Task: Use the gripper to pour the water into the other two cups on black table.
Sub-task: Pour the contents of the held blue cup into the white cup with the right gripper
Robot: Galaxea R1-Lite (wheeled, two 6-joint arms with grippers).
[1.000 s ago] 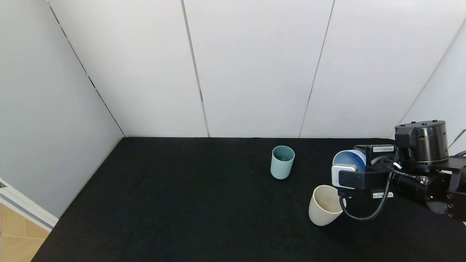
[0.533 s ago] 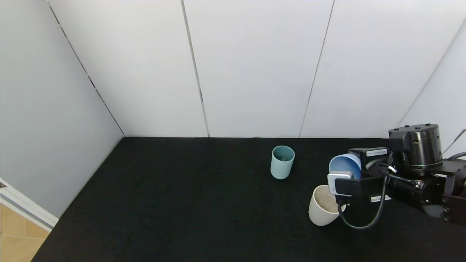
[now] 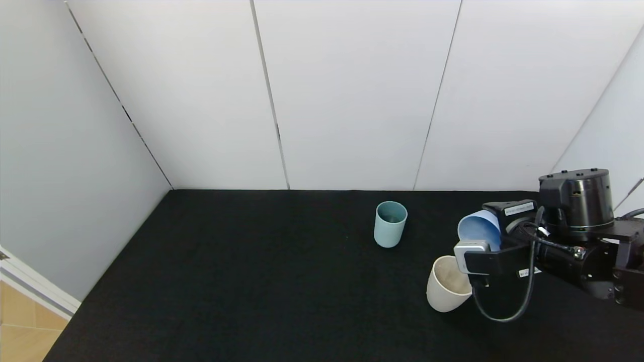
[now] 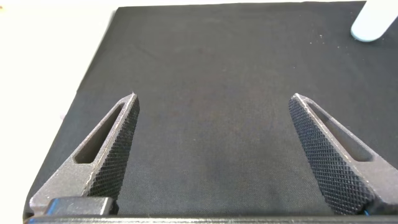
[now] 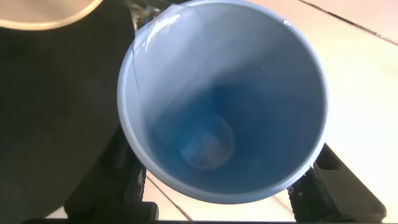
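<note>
The right end effector (image 3: 490, 236), clamped on the tilted light blue cup (image 3: 479, 229), hovers above the cream cup (image 3: 448, 284) — any misalignment risks water hitting the tabletop (image 3: 251, 281). The left end effector (image 4: 214, 155) idles, fingers apart.

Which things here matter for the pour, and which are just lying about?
In the job: right gripper shut on the tilted light blue cup; cream cup; black table.
Idle: left gripper, open over bare table; teal cup. Nothing else lies about.
</note>
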